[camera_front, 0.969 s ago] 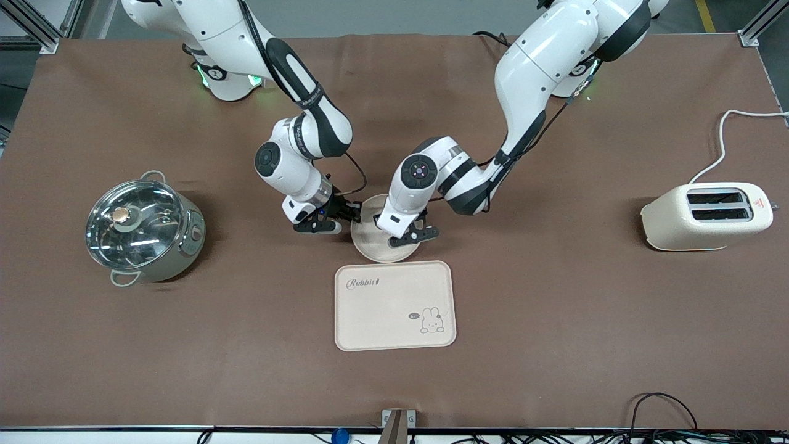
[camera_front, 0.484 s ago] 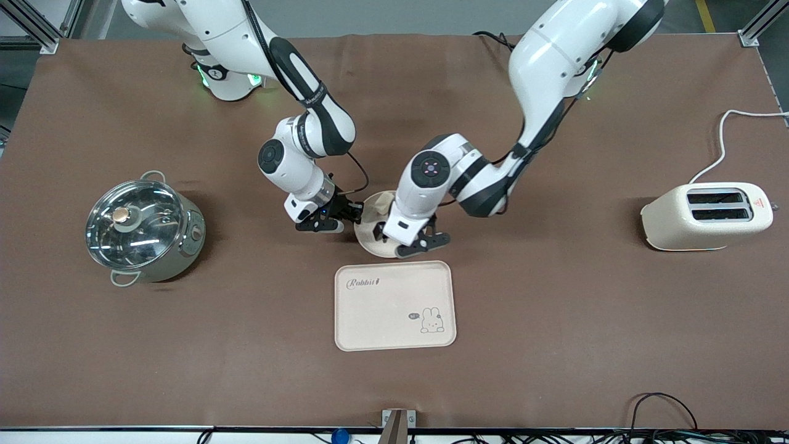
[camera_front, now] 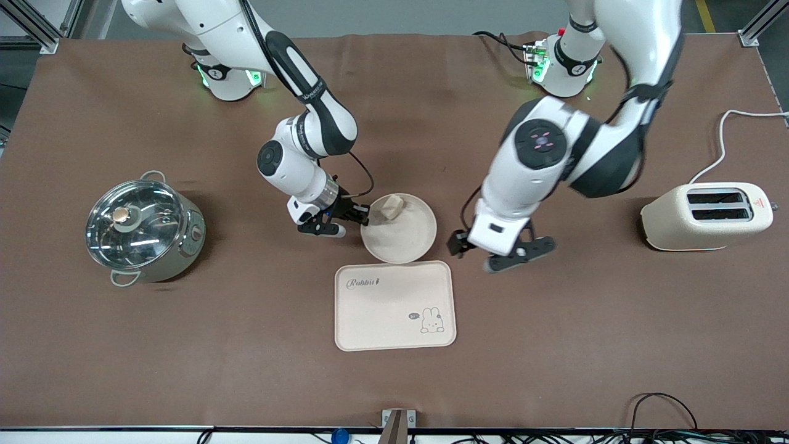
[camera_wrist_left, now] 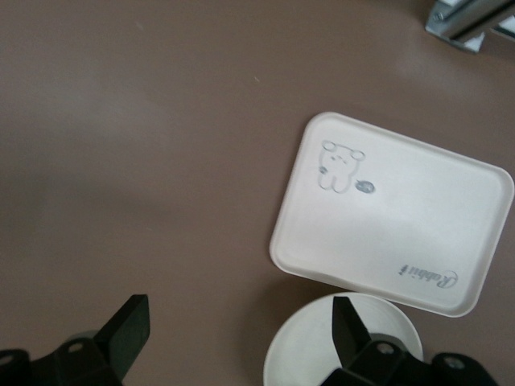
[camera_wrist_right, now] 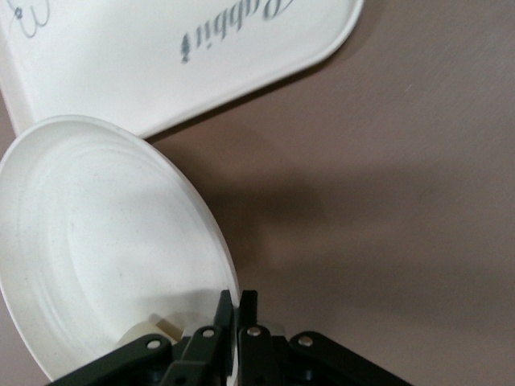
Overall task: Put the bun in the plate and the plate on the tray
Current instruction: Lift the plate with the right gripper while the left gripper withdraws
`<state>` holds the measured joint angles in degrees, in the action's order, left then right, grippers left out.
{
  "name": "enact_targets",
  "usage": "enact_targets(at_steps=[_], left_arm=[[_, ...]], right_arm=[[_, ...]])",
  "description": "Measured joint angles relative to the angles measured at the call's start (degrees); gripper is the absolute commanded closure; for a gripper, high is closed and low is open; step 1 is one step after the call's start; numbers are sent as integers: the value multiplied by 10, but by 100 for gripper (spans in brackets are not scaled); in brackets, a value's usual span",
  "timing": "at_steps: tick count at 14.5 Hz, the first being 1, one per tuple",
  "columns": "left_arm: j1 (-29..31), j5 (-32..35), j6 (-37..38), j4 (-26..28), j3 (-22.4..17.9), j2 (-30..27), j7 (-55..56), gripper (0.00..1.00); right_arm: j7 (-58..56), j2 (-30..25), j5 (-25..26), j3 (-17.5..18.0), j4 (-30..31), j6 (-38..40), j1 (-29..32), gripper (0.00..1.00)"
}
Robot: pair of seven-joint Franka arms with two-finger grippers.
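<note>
The round cream plate sits just farther from the front camera than the tray, its near rim at the tray's edge. The bun lies in the plate near its rim. My right gripper is shut on the plate's rim at the right arm's end. In the right wrist view the gripper pinches the rim of the plate, with the bun partly hidden and the tray close by. My left gripper is open and empty, raised over the cloth beside the plate. The left wrist view shows that gripper, the plate and the tray.
A steel pot with a glass lid stands toward the right arm's end. A cream toaster with a white cord stands toward the left arm's end. Brown cloth covers the table.
My left gripper has lifted off the plate and swung toward the left arm's end, open. The bun now lies uncovered in the plate. My right gripper stays on the rim.
</note>
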<state>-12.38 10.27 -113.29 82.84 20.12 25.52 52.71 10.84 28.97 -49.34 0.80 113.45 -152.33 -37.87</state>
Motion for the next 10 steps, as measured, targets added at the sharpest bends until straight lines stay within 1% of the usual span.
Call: enact_targets(at_steps=[1, 3, 5, 7, 10], left_arm=[[12, 0, 30, -13, 0, -11, -23, 0], [38, 0, 85, -38, 0, -33, -88, 0], [72, 0, 115, -48, 0, -61, -155, 0], [105, 0, 139, -50, -1, -90, -232, 0], [146, 0, 173, -50, -2, -123, -301, 0]], right_arm=[[18, -2, 0, -11, -18, 34, 0, 100], [38, -2, 3, -43, -64, 107, 0, 100], [47, 9, 26, -79, -117, 160, 2, 100], [56, 43, 59, -101, -186, 186, 9, 100], [57, 118, 75, -107, -285, 210, 33, 100]])
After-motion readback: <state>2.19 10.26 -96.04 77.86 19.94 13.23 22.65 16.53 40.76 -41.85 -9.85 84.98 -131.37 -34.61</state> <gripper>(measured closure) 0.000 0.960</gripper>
